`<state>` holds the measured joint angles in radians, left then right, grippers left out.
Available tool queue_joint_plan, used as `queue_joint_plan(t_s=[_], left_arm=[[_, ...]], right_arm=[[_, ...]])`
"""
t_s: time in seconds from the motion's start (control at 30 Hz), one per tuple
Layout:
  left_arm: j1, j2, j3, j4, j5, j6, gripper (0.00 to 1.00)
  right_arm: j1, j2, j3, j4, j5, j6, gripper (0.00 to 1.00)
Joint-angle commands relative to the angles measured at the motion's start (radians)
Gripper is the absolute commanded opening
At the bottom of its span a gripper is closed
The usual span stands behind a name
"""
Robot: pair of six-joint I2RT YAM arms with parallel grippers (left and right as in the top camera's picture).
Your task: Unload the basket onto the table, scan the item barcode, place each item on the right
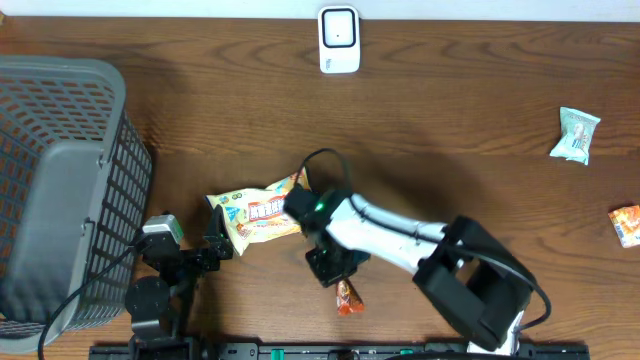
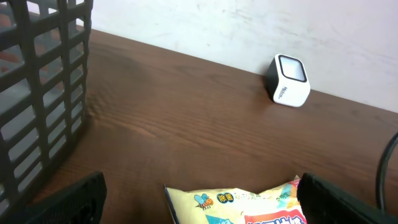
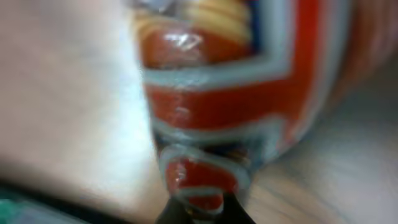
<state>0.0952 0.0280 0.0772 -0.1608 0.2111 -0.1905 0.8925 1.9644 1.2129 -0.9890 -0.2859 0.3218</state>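
From overhead, a grey mesh basket (image 1: pixel 60 180) takes up the left side of the table (image 1: pixel 450 110). The white scanner (image 1: pixel 339 40) stands at the far edge, well apart from everything else. A pale green packet (image 1: pixel 575 135) lies far right, and an orange packet (image 1: pixel 626 225) is cut off by the frame's right edge. A small orange sachet (image 1: pixel 347 297) lies at the near side, just beside the right arm's wrist. The yellow snack bag (image 1: pixel 252 215) lies flat mid-table, and bare wood runs unobstructed from it to the scanner. The right arm stretches low from the near right corner, with a black cable (image 1: pixel 320 158) looping over its wrist. The right gripper (image 1: pixel 298 212) is closed on the small orange sachet. The left gripper (image 1: pixel 217 243) is at the bag's left corner, close to the basket wall

From the left wrist, the two fingers (image 2: pixel 74 199) stand wide apart, holding nothing. The bag's top edge lies between them, the basket wall rises on the left, and open table leads to the scanner by the white wall

From the right wrist, blurred red and yellow wrapper fills the frame. The dark fingertips (image 3: pixel 205 214) meet at the bottom, pinched on the wrapper
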Motion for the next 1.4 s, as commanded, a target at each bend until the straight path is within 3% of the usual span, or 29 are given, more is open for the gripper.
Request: queue_joint_plan(t_s=[0.0,0.1,0.3,0.4,0.43,0.67,0.87,1.37], left_arm=[[-0.003,-0.003,-0.023,-0.011,0.006,-0.009,0.98],[-0.003,-0.003,-0.023,-0.011,0.006,-0.009,0.98],[-0.003,-0.003,-0.023,-0.011,0.006,-0.009,0.98],[-0.003,-0.003,-0.023,-0.011,0.006,-0.009,0.98],[-0.003,-0.003,-0.023,-0.011,0.006,-0.009,0.98],[-0.003,-0.003,-0.023,-0.011,0.006,-0.009,0.98],[-0.003,-0.003,-0.023,-0.011,0.006,-0.009,0.98],[-0.003,-0.003,-0.023,-0.011,0.006,-0.009,0.98]], right_arm=[[-0.167,0.04,-0.01,-0.006,-0.547,-0.555,0.01],[-0.273,0.04,-0.01,-0.039,-0.694,-0.751,0.01],[-0.411,0.044,-0.011,-0.056,-0.846,-0.915,0.01],[-0.421,0.044,-0.011,-0.079,-0.956,-1.055,0.01],[-0.418,0.044,-0.011,-0.094,-1.027,-1.164,0.01],[-0.399,0.044,-0.011,-0.143,-1.175,-1.547,0.01],[-0.393,0.044,-0.011,-0.126,-1.273,-1.595,0.01],[-0.381,0.044,-0.01,-0.066,-1.276,-1.595,0.01]])
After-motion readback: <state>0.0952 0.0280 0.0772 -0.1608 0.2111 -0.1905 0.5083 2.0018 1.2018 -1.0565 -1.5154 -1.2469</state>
